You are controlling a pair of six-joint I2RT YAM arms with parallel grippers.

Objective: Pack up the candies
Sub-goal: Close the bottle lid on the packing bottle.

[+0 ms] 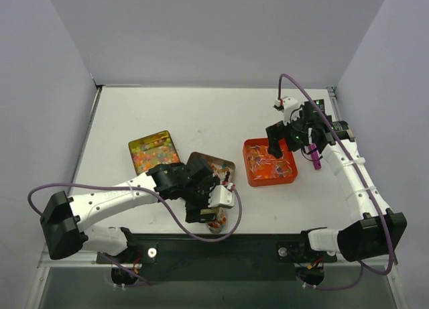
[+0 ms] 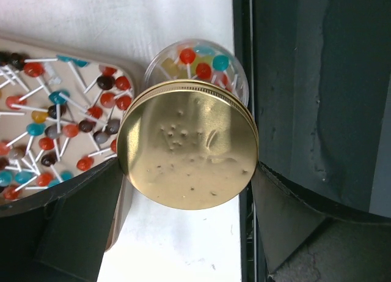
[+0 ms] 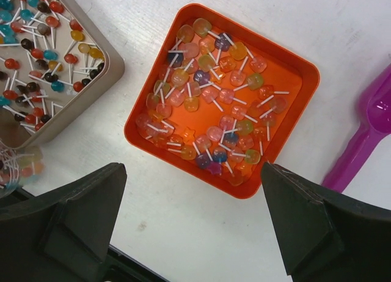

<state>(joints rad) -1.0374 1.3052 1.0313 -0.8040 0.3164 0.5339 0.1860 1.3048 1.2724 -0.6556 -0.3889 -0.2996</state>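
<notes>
gold lid point(image 2: 188, 144) is held above the candy jar point(image 2: 201, 59) between the left gripper's point(image 2: 183, 233) spread fingers; right gripper point(image 3: 192, 224), fingers spread, hovers at the orange tray's point(image 3: 305, 74) six o'clock

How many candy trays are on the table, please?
3: a gold tray of beads at left, a beige tray of lollipops beside the left gripper, and an orange tray at right.

A purple plastic scoop point(image 3: 372, 129) lies on the white table point(image 1: 201, 114) just beside the square orange plastic tray point(image 3: 302, 77).
</notes>
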